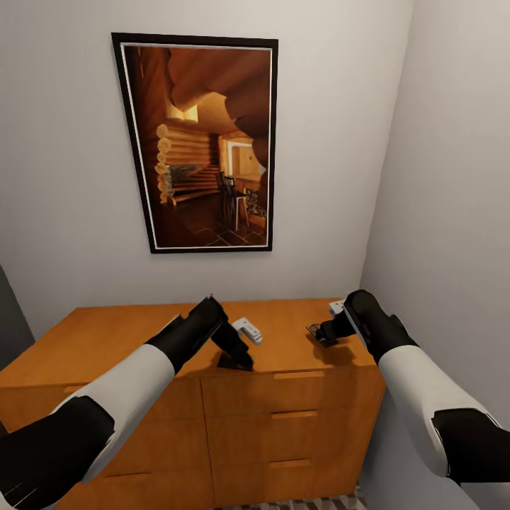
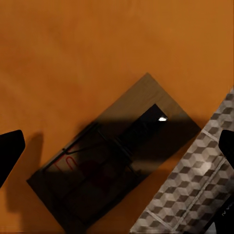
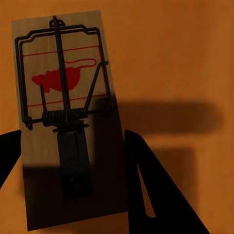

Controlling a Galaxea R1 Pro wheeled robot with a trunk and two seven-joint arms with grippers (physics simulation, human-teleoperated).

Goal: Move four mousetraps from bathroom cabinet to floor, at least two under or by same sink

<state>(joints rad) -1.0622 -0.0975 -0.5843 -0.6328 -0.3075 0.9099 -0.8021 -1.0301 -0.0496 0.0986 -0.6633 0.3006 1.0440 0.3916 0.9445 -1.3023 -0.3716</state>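
The orange-brown cabinet (image 1: 113,333) stands against the wall, and both arms reach over its flat top. One mousetrap (image 2: 117,156) lies flat in shadow on the cabinet top (image 2: 97,48), close to its edge. My left gripper (image 2: 117,148) hangs open above it, fingertips (image 2: 9,153) wide apart on either side. A second mousetrap (image 3: 63,122), tan with dark wire and a red mark, sits between the fingers (image 3: 146,185) of my right gripper (image 3: 73,161), which press its two long edges. In the head view that trap (image 1: 315,331) is at the right gripper (image 1: 324,333) near the top's right end.
A framed picture (image 1: 202,142) hangs above the cabinet. The side wall (image 1: 453,177) runs close beside my right arm. Drawer fronts (image 1: 290,418) face me below the top. Cube-patterned floor tiles (image 2: 195,185) show past the cabinet edge.
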